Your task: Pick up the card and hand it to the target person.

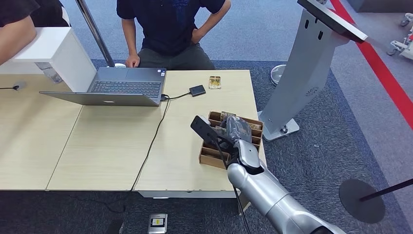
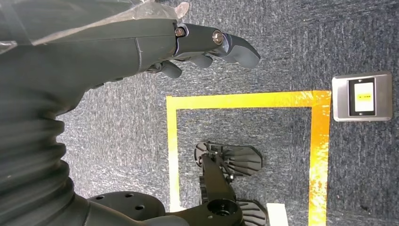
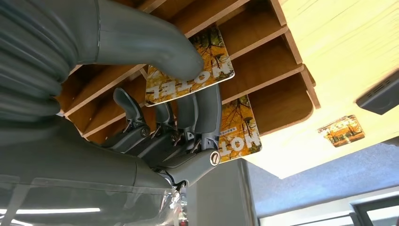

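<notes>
The right hand (image 3: 174,113) is inside the wooden card rack (image 1: 253,127), which stands near the right edge of the tabletop (image 1: 112,146), close to the front right corner. In the right wrist view the thick thumb presses on the face of a card (image 3: 214,63) with an autumn-tree picture and the word "HOTEL", and the dark fingers (image 3: 207,108) lie against the other side, so the hand pinches this card. The card is partly in one slot of the rack and is tilted. A second card (image 3: 240,129) of the same kind sits in the next slot, just beside the fingers. A third card (image 1: 215,82) lies flat on the tabletop near the far edge, well apart from the rack.

The left hand (image 2: 207,44) hangs above the grey carpet with yellow floor tape (image 2: 244,100). Its fingers are a little curled and apart, and nothing is in them.

An open laptop (image 1: 122,87) stands near the far edge of the tabletop, more to the left. A black cable runs from its side to a small black box (image 1: 197,90), and another cable goes toward the front edge. A person in a dark shirt (image 1: 170,24) sits behind the far edge with one hand at the laptop. Another person's arm (image 1: 14,34) comes in at the far left corner. A grey stand (image 1: 302,73) is on the floor to the right of the table.
</notes>
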`<move>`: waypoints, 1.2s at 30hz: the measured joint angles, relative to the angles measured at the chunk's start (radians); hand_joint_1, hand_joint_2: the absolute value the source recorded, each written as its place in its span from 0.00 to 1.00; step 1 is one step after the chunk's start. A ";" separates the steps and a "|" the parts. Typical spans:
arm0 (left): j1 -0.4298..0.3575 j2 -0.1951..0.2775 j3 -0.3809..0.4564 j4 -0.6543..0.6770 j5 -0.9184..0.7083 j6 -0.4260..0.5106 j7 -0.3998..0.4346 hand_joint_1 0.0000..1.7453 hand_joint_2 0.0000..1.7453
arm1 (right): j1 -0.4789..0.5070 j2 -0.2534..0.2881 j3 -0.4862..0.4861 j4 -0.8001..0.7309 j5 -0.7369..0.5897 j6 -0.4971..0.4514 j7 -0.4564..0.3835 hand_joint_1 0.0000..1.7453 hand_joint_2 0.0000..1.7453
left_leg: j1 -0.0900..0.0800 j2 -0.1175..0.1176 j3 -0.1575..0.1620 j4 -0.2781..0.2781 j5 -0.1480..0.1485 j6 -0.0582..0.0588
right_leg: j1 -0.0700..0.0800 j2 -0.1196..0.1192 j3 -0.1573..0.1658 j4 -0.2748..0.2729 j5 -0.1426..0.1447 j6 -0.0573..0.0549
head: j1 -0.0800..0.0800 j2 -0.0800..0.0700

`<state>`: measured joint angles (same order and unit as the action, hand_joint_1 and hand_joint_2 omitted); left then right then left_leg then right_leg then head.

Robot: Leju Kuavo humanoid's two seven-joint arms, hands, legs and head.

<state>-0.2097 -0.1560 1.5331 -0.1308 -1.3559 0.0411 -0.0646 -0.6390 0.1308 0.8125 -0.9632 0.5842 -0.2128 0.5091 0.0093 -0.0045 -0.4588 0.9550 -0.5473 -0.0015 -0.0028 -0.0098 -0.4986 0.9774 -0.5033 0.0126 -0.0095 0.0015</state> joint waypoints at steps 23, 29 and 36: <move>0.002 0.000 0.000 0.000 0.010 0.006 -0.030 0.00 1.00 | 0.017 -0.033 -0.001 -0.197 0.068 -0.081 -0.186 0.81 1.00 | 0.000 0.000 -0.001 0.000 0.000 0.000 | 0.000 0.000 -0.001 0.000 0.000 0.000 | 0.000 0.000; -0.002 0.000 0.000 0.000 0.000 -0.001 -0.029 0.00 1.00 | 0.007 -0.047 -0.001 -0.247 0.077 -0.090 -0.254 0.81 1.00 | 0.000 0.000 -0.001 0.000 0.000 0.000 | 0.000 0.000 -0.001 0.000 0.000 0.000 | 0.000 0.000; -0.026 -0.001 0.000 0.000 -0.040 -0.014 -0.009 0.00 1.00 | -0.088 -0.020 0.004 -0.114 0.117 -0.181 -0.431 0.81 1.00 | 0.000 0.000 -0.002 0.000 0.000 0.000 | 0.000 0.000 -0.001 0.000 0.000 0.000 | 0.000 0.000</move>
<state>-0.2360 -0.1570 1.5329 -0.1308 -1.3960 0.0274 -0.0736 -0.7275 0.1112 0.8169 -1.0768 0.7012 -0.3939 0.0776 0.0093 -0.0049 -0.4606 0.9550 -0.5471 -0.0017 -0.0028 -0.0099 -0.4995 0.9776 -0.5032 0.0125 -0.0095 0.0014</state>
